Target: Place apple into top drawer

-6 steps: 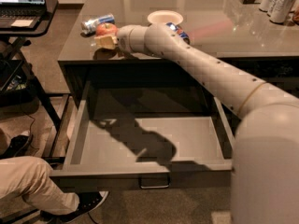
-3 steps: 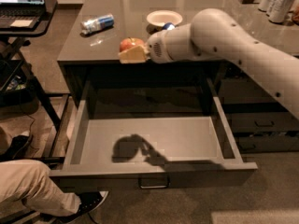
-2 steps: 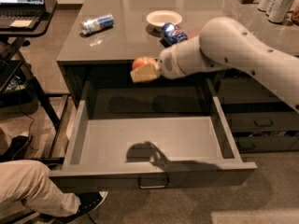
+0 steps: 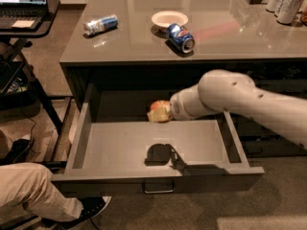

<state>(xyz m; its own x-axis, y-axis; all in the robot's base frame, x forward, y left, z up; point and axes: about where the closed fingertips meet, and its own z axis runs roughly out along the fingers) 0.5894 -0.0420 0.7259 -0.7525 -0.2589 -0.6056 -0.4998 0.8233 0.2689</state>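
The top drawer is pulled wide open below the counter's front edge, its grey floor bare. My gripper hangs inside the drawer's opening, above the back part of its floor, and is shut on the red and yellowish apple. The apple is held off the floor; its shadow falls on the drawer bottom below. The white arm reaches in from the right.
On the counter lie a blue soda can on its side, a white bowl and another lying can. Several cans stand at the far right. A person's leg is at the lower left, a laptop stand at the upper left.
The gripper has carried the apple off the counter's front edge and down into the open drawer. The arm has lowered with it.
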